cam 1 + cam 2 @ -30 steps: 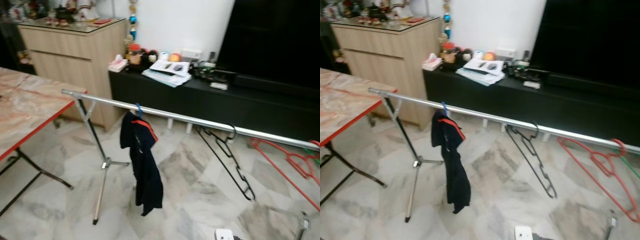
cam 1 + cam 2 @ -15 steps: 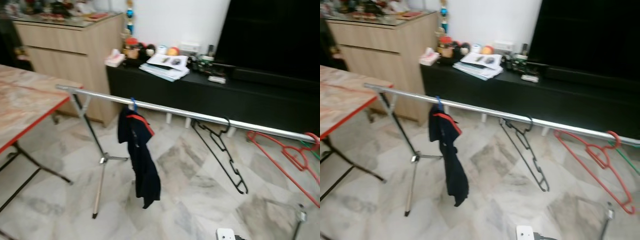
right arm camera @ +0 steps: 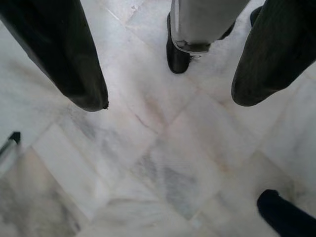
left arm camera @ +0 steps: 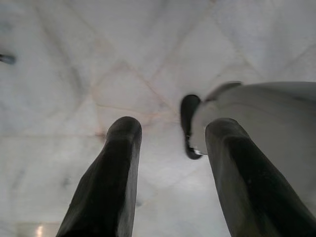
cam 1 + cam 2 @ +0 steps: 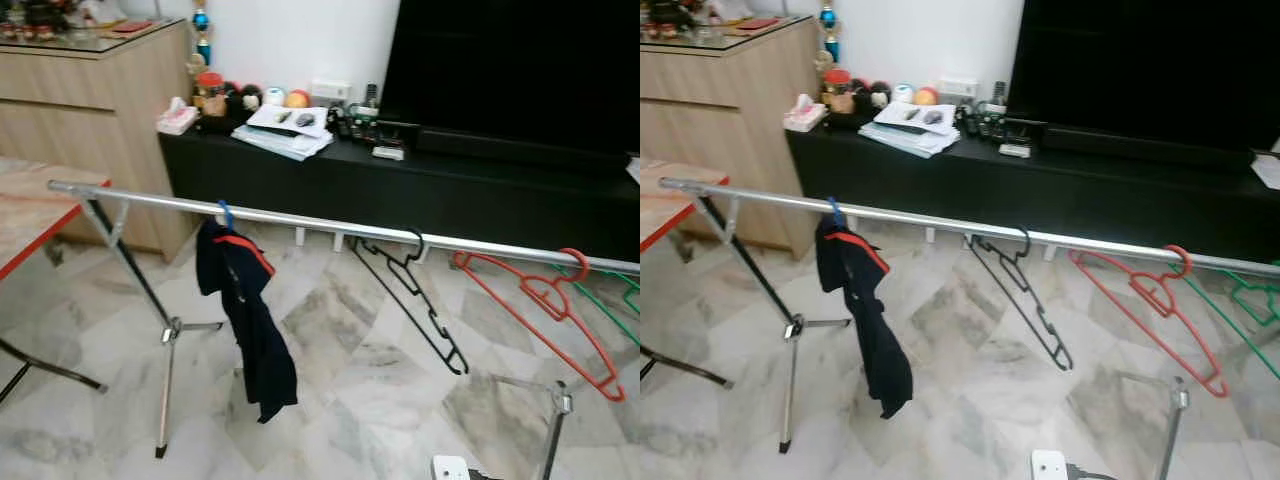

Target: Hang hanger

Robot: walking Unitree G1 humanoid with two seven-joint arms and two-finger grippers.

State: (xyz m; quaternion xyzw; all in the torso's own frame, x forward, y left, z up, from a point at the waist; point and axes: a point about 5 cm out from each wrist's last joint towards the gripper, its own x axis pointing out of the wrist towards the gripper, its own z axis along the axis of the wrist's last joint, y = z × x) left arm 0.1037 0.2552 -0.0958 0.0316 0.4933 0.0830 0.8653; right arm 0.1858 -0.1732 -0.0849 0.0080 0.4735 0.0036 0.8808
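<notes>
left gripper [image 4: 170,168]: fingers spread wide, nothing held, hanging over marble floor [image 4: 74,59]. right gripper [image 3: 170,64]: fingers spread wide, nothing held, floor below, robot's leg [image 3: 197,24] between them. i hold no hanger. rail [image 5: 300,218]: runs 9 to 3 o'clock across my view. on it: dark garment [image 5: 245,320] at 8 o'clock, black hanger [image 5: 410,300] at centre, red hanger [image 5: 545,300] at 3 o'clock, green hanger [image 5: 1250,295] beyond it. risk, my judgement: walking in could knock the stand leg [image 5: 165,390] and tip the rail.
</notes>
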